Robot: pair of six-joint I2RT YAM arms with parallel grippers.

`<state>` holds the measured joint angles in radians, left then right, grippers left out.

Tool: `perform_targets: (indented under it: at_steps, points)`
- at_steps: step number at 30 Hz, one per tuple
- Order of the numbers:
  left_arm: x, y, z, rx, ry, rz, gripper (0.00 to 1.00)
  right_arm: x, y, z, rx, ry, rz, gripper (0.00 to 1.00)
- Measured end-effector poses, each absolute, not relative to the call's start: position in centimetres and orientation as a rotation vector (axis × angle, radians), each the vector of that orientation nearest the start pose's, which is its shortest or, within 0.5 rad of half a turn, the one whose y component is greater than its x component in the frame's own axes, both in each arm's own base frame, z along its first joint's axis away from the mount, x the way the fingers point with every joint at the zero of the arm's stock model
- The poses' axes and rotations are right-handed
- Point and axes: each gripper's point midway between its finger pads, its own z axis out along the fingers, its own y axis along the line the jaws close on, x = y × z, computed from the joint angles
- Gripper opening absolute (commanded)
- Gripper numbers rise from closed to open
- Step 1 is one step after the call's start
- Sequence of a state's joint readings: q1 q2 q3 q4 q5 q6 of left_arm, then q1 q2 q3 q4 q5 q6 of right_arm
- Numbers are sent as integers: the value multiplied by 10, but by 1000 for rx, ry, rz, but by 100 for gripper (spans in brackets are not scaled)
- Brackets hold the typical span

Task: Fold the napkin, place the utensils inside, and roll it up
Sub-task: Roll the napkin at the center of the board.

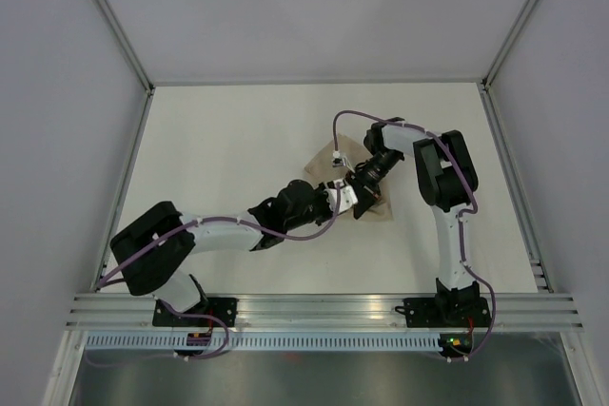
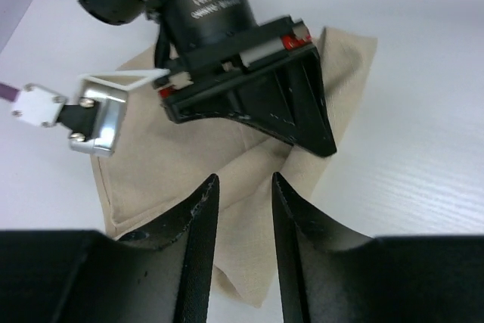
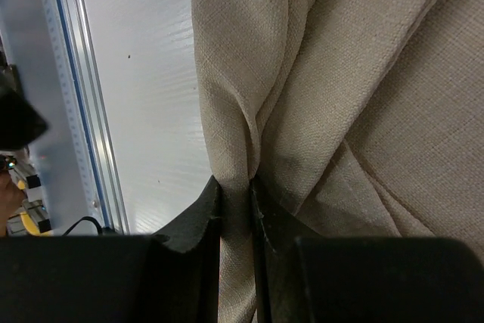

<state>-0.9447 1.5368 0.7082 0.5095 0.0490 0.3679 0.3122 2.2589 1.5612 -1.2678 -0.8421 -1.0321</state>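
The beige napkin point(image 1: 317, 168) lies bunched at the middle of the table, mostly under the two grippers. My right gripper point(image 1: 359, 189) is shut on a raised fold of the napkin point(image 3: 340, 73); the cloth is pinched between its fingertips point(image 3: 236, 187). My left gripper point(image 1: 341, 199) is open just to the left of the right one, its fingers point(image 2: 206, 194) hovering over the napkin's near edge point(image 2: 151, 164) with cloth showing in the gap. The left gripper's midpoint in its own wrist view point(image 2: 242, 183) is over that cloth. The fork is not in view.
The right gripper body point(image 2: 249, 88) fills the upper left wrist view, with a white cable connector point(image 2: 34, 104) beside it. An aluminium rail point(image 1: 324, 306) runs along the near table edge. Enclosure walls stand at both sides and the back.
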Motion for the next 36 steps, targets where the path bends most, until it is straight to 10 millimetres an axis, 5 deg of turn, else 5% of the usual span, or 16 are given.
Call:
perform_targets:
  at_steps: [13,28,36]
  points:
    - [236,-375,34,1583,1386,-191,49,263,198,13,-1523,2512,1469,6]
    - [251,-397,32,1609,1280,-92,52,262,198,12,-1498,2568,1493,6]
    - [252,-399,29,1607,1320,-99,43,262,198,13,-1495,2572,1496,6]
